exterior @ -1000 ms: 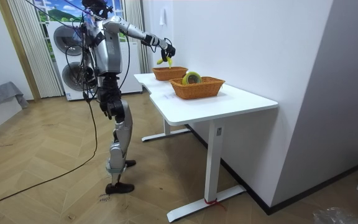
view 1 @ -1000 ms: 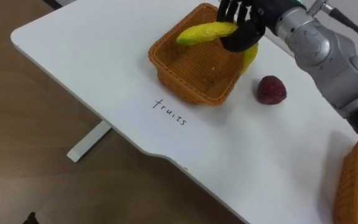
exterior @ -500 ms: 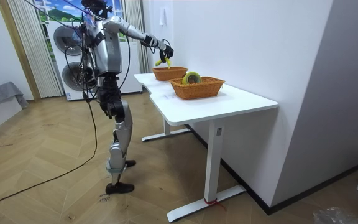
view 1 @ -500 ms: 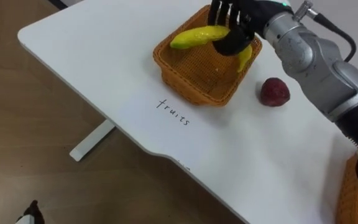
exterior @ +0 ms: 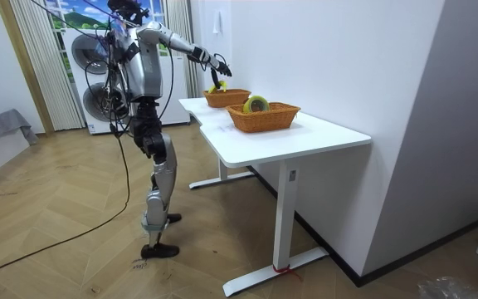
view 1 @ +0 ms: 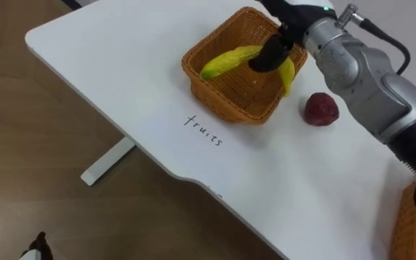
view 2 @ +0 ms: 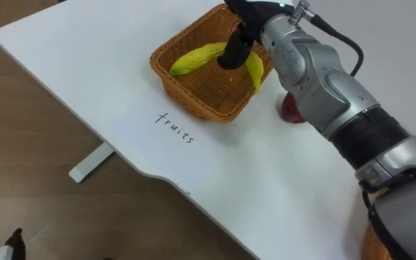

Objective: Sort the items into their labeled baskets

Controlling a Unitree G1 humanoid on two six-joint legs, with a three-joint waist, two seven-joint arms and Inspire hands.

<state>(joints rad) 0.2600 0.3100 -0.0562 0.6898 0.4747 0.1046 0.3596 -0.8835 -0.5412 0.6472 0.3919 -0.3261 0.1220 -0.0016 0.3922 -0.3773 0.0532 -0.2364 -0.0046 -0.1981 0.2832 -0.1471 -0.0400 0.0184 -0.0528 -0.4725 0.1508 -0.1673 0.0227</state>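
A woven fruit basket (view 1: 226, 101) stands at the far side of the white table (view 1: 114, 65), behind a handwritten label. A yellow banana (view 1: 226, 61) lies in it, one end resting against the right rim. My right hand (view 1: 269, 54) hovers just over the banana's middle, open, fingers stretched out and up, thumb close above the fruit. A dark red fruit (view 1: 321, 110) sits on the table just right of the basket, beside my forearm. In the room view I stand at the table's far end, right hand (exterior: 220, 68) reaching over that basket (exterior: 226, 97).
A second woven basket (view 1: 404, 224) sits at the near right of the table, with a yellow roll (exterior: 256, 104) in it. The table's left edge and curved front edge drop to a wooden floor. Bare tabletop lies between the baskets.
My right hand has gone from curled round the banana to open. The banana has dropped from above the rim into the fruit basket.
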